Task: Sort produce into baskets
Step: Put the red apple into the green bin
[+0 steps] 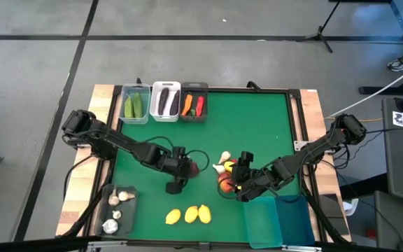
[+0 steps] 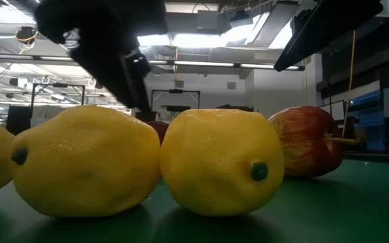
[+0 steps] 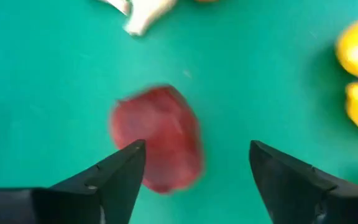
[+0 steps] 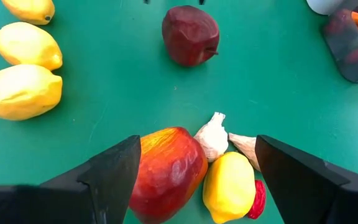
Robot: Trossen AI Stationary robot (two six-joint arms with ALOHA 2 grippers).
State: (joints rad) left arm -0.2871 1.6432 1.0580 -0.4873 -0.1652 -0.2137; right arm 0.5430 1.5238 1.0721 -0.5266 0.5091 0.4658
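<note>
One dark red round toy fruit [image 3: 157,138] lies on the green mat near mid-table, and I see my left gripper [image 3: 194,163] poised over it with fingers spread wide, gripping nothing, the fruit just ahead of its left finger. My right gripper [image 4: 197,163] hangs wide open and empty over a red-orange apple-like fruit [image 4: 166,171], a small yellow lemon [image 4: 229,185] and pale garlic pieces [image 4: 213,138]. Three yellow lemons [image 1: 189,214] sit in a row near the front edge, long axes roughly parallel.
</note>
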